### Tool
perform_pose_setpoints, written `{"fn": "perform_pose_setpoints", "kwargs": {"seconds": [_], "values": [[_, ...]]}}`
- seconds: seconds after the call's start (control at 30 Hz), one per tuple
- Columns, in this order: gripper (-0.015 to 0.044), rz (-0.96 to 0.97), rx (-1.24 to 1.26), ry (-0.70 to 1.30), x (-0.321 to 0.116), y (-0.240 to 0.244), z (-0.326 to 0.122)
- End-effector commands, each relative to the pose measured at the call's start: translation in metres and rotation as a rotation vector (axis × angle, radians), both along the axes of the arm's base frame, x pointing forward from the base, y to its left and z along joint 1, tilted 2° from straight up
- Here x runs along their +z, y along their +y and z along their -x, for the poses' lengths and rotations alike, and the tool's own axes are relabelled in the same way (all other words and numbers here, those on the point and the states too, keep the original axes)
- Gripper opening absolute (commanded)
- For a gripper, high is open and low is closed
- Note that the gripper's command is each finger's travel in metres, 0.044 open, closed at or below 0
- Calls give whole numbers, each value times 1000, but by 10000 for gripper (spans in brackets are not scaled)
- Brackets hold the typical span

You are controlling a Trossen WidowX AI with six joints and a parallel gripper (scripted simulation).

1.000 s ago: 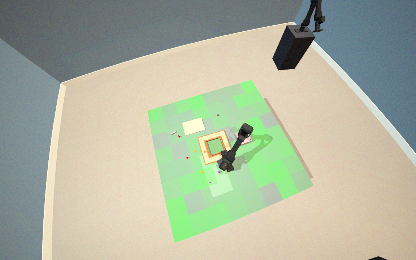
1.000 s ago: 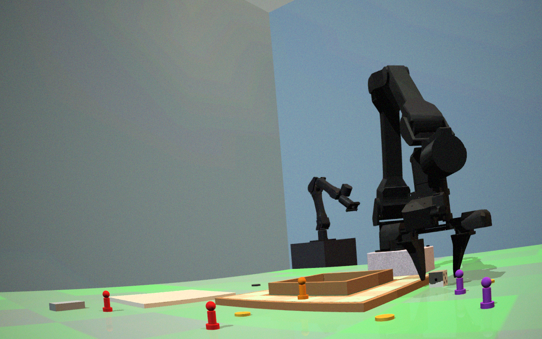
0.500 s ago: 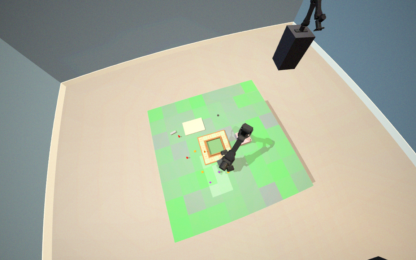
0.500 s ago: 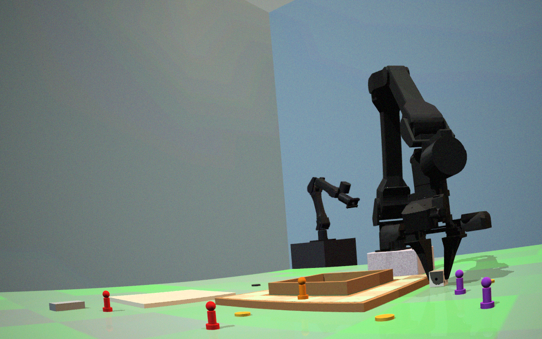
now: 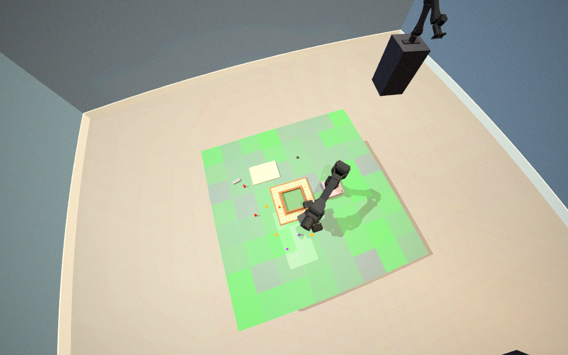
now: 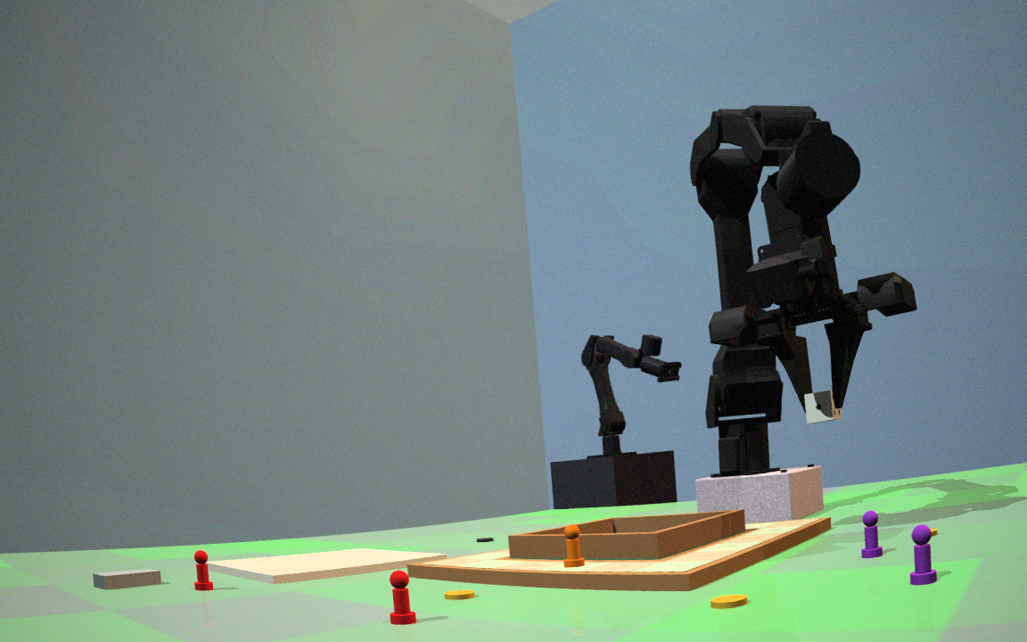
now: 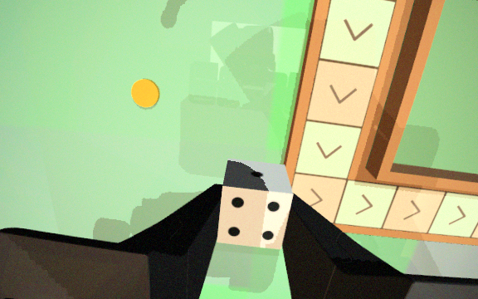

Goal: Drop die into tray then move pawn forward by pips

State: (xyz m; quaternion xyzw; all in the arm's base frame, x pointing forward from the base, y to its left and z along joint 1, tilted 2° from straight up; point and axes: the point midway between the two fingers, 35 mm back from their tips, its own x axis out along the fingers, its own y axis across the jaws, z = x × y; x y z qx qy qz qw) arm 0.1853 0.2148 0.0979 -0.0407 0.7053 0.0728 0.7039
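Observation:
My gripper (image 6: 824, 405) (image 7: 252, 198) is shut on the white die (image 6: 818, 407) (image 7: 251, 217) and holds it in the air, above the table beside the board's edge. The die's face with four pips faces the wrist camera, and a one-pip face shows beside it. The board (image 5: 275, 215) (image 6: 693, 581) (image 7: 301, 104) has a ring of squares with arrows around the dice tray (image 5: 282, 202) (image 6: 581, 546) (image 7: 413, 91). No die lies in the part of the tray that shows. The orange pawn (image 5: 279, 207) (image 6: 573, 547) stands upright on a square of the ring.
Two red pawns (image 6: 201, 572) (image 6: 401, 598) and two purple pawns (image 6: 870, 535) (image 6: 922, 556) stand around the board. Yellow discs (image 6: 459, 595) (image 6: 728, 601) (image 7: 145, 93) lie near it. A cream plate (image 5: 264, 172) (image 6: 325, 563), a grey block (image 5: 236, 181) (image 6: 127, 579) and a dark disc (image 5: 297, 157) (image 6: 484, 539) lie farther off.

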Motion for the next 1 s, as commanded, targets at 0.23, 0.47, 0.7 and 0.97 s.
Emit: {"fn": "perform_pose_setpoints", "kwargs": {"seconds": [0.23,0.47,0.7,0.97], "values": [[0,6,6,-5,11,-19,-13],[0,8,11,-7,3,-45,-35],[0,11,16,-9,-6,-73,-53],[0,9,29,-11,-15,-102,-67]]}}
